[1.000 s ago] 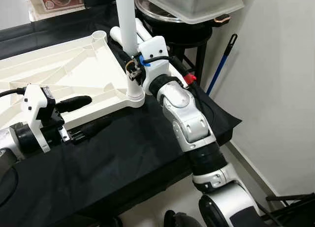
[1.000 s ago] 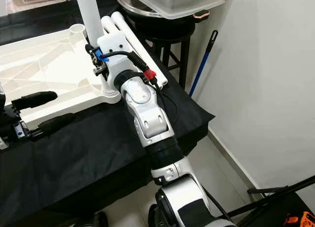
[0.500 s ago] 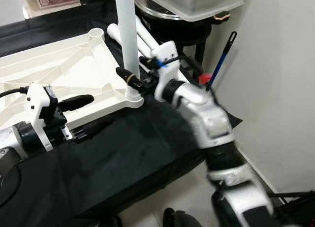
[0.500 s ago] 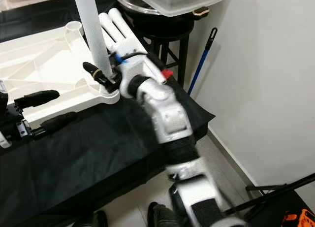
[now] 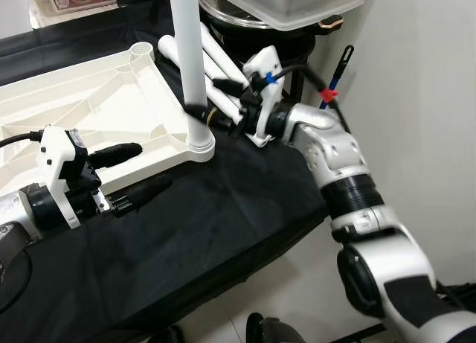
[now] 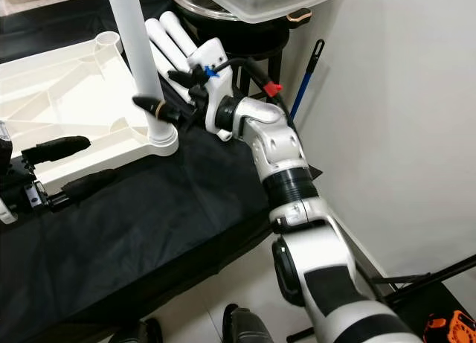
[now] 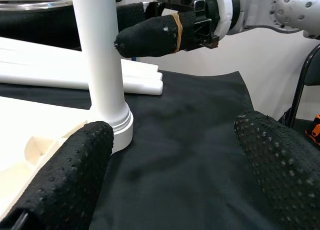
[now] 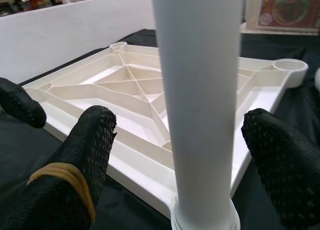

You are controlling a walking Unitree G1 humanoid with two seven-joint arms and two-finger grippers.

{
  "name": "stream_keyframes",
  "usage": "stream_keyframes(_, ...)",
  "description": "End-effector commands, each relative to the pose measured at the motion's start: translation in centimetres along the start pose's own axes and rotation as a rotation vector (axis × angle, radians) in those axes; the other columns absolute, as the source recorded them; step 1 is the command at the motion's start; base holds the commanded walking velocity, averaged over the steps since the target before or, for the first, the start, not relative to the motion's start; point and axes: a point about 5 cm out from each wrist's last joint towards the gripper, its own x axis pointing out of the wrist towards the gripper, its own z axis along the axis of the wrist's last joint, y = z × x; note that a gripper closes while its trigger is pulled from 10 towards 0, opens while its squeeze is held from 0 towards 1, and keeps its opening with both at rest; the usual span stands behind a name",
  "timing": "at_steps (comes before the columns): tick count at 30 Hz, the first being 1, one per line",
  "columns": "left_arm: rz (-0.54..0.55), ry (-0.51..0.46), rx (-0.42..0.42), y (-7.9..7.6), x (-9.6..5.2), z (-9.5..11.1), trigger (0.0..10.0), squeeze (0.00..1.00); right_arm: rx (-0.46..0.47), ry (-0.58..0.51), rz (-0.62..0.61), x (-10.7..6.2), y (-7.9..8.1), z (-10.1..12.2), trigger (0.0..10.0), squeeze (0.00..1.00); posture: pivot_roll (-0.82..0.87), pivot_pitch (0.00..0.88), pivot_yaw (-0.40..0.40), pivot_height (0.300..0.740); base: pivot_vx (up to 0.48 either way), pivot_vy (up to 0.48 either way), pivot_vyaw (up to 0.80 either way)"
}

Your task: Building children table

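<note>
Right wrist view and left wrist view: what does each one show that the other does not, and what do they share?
The right wrist view looks across the ribbed underside of the white tabletop, with an empty corner socket at its far corner and the right gripper's fingers open on either side of the leg.

The left wrist view shows the spare legs lying on the black cloth, the right gripper from outside, and the left gripper open.

Both show the upright white leg standing in its corner socket.
</note>
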Motion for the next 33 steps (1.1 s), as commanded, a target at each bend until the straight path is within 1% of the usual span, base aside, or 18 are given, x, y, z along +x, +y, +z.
stream_keyframes(1,-0.024,0.019,0.005,-0.4,-0.1,0.2,10.0,0.0,-0.026,-0.008,0.036,0.2,-0.1,0.4,10.0,0.0,0.07,0.261,-0.08,0.74,0.0,0.0,0.0)
stream_keyframes(6,-0.024,0.021,0.001,-0.5,-0.2,0.2,10.0,0.0,-0.077,0.004,-0.015,0.8,-0.8,1.1,10.0,0.0,0.07,0.273,-0.086,0.74,0.0,0.0,0.0)
stream_keyframes(9,-0.024,0.021,0.0,-0.5,-0.2,0.2,10.0,0.0,-0.088,0.005,-0.024,1.0,-0.9,1.3,10.0,0.0,0.08,0.273,-0.087,0.74,0.0,0.0,0.0)
stream_keyframes(10,-0.023,0.022,-0.001,-0.6,-0.3,0.2,10.0,0.0,-0.097,0.006,-0.033,1.1,-1.0,1.4,2.1,0.0,0.08,0.276,-0.087,0.74,0.0,0.0,0.0)
stream_keyframes(11,-0.023,0.022,-0.001,-0.6,-0.3,0.2,10.0,0.0,-0.097,0.006,-0.033,1.1,-1.0,1.4,2.1,0.0,0.08,0.276,-0.087,0.74,0.0,0.0,0.0)
stream_keyframes(12,-0.023,0.022,-0.002,-0.7,-0.3,0.2,10.0,0.0,-0.1,0.006,-0.04,1.3,-1.0,1.5,0.0,0.0,0.08,0.277,-0.087,0.74,0.0,0.0,0.0)
stream_keyframes(16,-0.022,0.025,-0.002,-0.7,-0.3,0.2,10.0,0.0,-0.107,0.006,-0.039,1.4,-1.0,1.5,0.0,0.0,0.08,0.279,-0.088,0.74,0.0,0.0,0.0)
stream_keyframes(18,-0.02,0.024,-0.001,-0.7,-0.3,0.2,10.0,0.0,-0.14,0.016,-0.067,1.4,-1.2,1.6,0.0,0.0,0.07,0.28,-0.09,0.74,0.0,0.0,0.0)
stream_keyframes(19,-0.02,0.024,-0.001,-0.7,-0.3,0.2,10.0,0.0,-0.14,0.016,-0.067,1.4,-1.2,1.6,0.0,0.0,0.07,0.28,-0.09,0.74,0.0,0.0,0.0)
stream_keyframes(21,-0.019,0.023,-0.001,-0.7,-0.3,0.2,10.0,0.0,-0.172,0.026,-0.115,1.4,-1.5,1.6,0.0,0.0,0.07,0.278,-0.093,0.74,0.0,0.0,0.0)
stream_keyframes(22,-0.019,0.023,-0.001,-0.7,-0.3,0.2,10.0,0.0,-0.172,0.026,-0.115,1.4,-1.5,1.6,0.0,0.0,0.07,0.278,-0.093,0.74,0.0,0.0,0.0)
stream_keyframes(23,-0.018,0.02,-0.001,-0.7,-0.3,0.2,10.0,0.0,-0.196,0.032,-0.168,1.5,-1.5,1.6,0.0,0.0,0.06,0.278,-0.095,0.74,0.0,0.0,0.0)
stream_keyframes(25,-0.015,0.017,-0.002,-0.7,-0.2,0.1,10.0,0.0,-0.21,0.027,-0.261,1.8,-1.4,1.4,0.0,0.0,0.06,0.275,-0.096,0.74,0.0,0.0,0.0)
stream_keyframes(28,-0.014,0.017,-0.003,-0.7,-0.2,0.1,10.0,0.0,-0.209,0.022,-0.283,1.9,-1.4,1.3,0.0,0.0,0.06,0.275,-0.096,0.74,0.0,0.0,0.0)
stream_keyframes(29,-0.013,0.016,-0.004,-0.7,-0.2,0.1,10.0,0.0,-0.193,0.028,-0.356,2.2,-1.1,0.8,0.0,0.0,0.05,0.274,-0.096,0.74,0.0,0.0,0.0)
stream_keyframes(30,-0.011,0.015,-0.005,-0.7,-0.2,0.0,10.0,0.0,-0.153,0.041,-0.456,2.6,-0.3,-0.4,0.0,0.0,0.05,0.268,-0.104,0.74,0.0,0.0,0.0)
stream_keyframes(32,-0.011,0.015,-0.005,-0.7,-0.2,0.0,10.0,0.0,-0.153,0.041,-0.456,2.6,-0.3,-0.4,0.0,0.0,0.05,0.268,-0.104,0.74,0.0,0.0,0.0)
stream_keyframes(33,-0.009,0.012,-0.005,-0.7,-0.2,0.0,10.0,0.0,-0.131,0.038,-0.514,3.1,1.3,-1.4,0.0,0.0,0.05,0.268,-0.102,0.74,0.0,0.0,0.0)
